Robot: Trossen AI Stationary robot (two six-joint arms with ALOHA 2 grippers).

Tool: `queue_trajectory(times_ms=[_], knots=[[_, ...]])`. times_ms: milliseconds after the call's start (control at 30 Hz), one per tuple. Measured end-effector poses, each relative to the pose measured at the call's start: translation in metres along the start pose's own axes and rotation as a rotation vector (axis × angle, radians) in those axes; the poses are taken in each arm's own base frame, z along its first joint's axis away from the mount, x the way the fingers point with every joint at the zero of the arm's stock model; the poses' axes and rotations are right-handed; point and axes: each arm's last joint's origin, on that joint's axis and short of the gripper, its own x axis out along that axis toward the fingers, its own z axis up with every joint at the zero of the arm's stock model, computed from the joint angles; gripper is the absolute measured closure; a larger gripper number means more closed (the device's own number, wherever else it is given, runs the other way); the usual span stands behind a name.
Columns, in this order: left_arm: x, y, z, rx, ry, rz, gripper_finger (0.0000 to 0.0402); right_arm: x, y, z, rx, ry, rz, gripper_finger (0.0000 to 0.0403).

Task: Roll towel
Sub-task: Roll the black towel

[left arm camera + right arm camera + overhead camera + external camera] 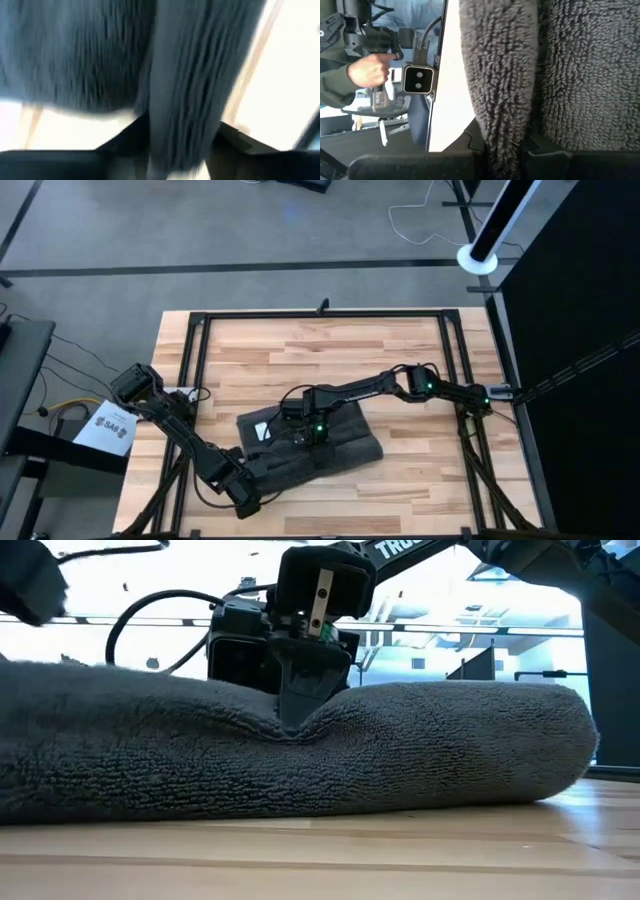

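Your dark charcoal-grey terry cloth towel [310, 445] lies on the light wooden plank tabletop [330, 350], bunched into a thick, rounded mass between your two grippers. In the low view it fills most of the width as a soft hump with a rounded, rolled-looking end at one side, and a dip in its upper edge right where dark fingers press into it.

Your right gripper [303, 423] reaches across from the right side and sits over the towel's middle. Its wrist view shows a fold of the terry pile [500, 100] running straight down between its fingers [475, 135], which are clamped on that fold, with more towel just beside them.

Your left gripper [262, 472] comes in from the near left corner and meets the towel's near edge. Its wrist view is blurred, but a hanging fold of grey cloth [180, 100] passes between its fingers [120, 145], which are closed on it; a band of bare tabletop shows just beyond.

A small white label [264, 432] shows on the towel's left part, between the two sets of fingers.

Past the right fingers, beyond the table, a person's hand [367, 72] with a dark green sleeve holds a black handle of some equipment. A white sheet of paper [108, 429] lies off the tabletop's left edge, well apart from both grippers.
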Motion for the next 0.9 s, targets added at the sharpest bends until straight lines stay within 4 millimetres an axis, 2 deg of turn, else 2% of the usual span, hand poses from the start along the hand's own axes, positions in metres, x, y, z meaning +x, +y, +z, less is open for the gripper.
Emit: queue_trajectory(times_ms=[167, 333, 467, 633, 767, 900], knots=[[-0.028, -0.002, 0.001, -0.009, -0.01, 0.033, 0.0239, 0.0, -0.001, 0.0, -0.003, -0.004, 0.0, 0.0379], [-0.05, -0.012, 0.005, -0.01, -0.077, -0.062, 0.0242, -0.002, -0.002, 0.001, 0.002, -0.008, -0.001, 0.0379], [-0.058, -0.022, 0.006, 0.034, -0.132, -0.107, 0.0242, -0.002, -0.002, 0.001, 0.0, -0.01, -0.001, 0.0379], [-0.067, -0.032, 0.008, 0.14, -0.34, -0.085, 0.0242, -0.003, -0.002, 0.001, -0.003, -0.014, -0.002, 0.0379], [-0.07, -0.031, 0.015, 0.159, -0.473, -0.031, 0.0241, -0.003, -0.003, 0.001, -0.004, -0.015, -0.003, 0.0379], [-0.061, -0.025, 0.031, 0.15, -0.526, -0.03, 0.0228, -0.004, -0.003, 0.001, -0.005, -0.016, -0.003, 0.0379]])
